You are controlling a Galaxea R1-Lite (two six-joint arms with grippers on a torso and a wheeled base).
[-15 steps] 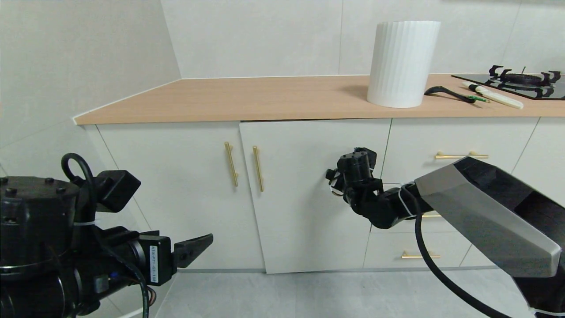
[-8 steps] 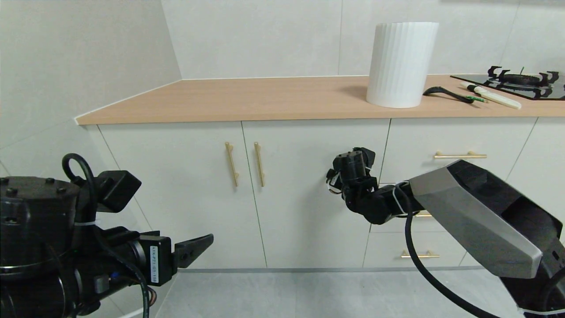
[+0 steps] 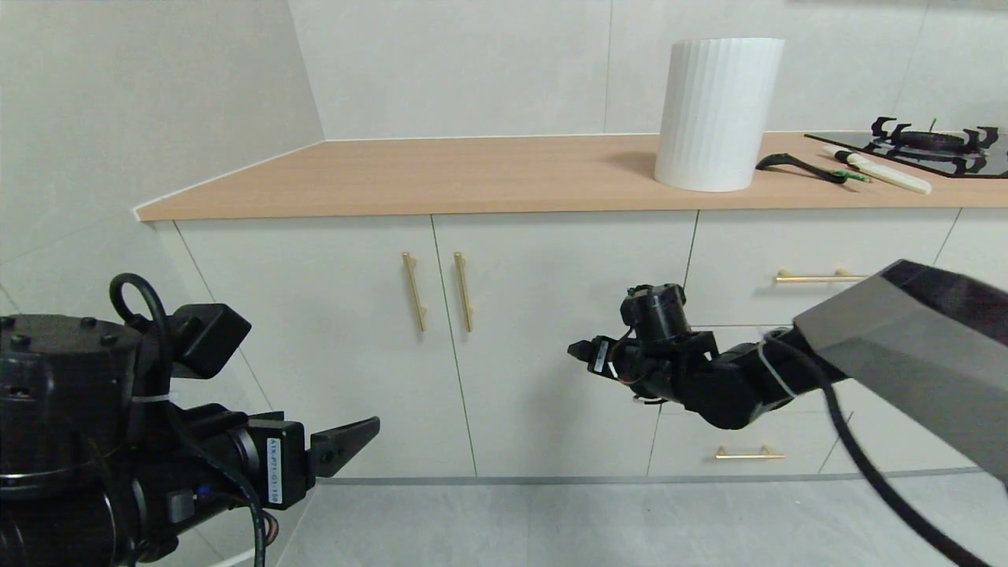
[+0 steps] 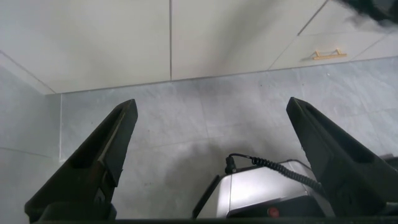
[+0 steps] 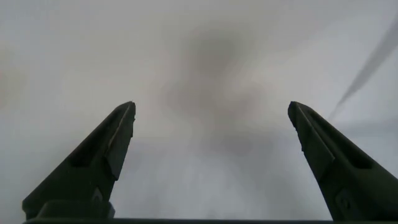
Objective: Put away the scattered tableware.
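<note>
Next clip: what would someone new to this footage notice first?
The tall white ribbed container standing on the wooden countertop draws the eye first. A black utensil and a cream-coloured utensil lie beside it, near the gas hob. Below, the right gripper hangs open in front of a shut cabinet door, and the left gripper is low over the floor, also open.
</note>
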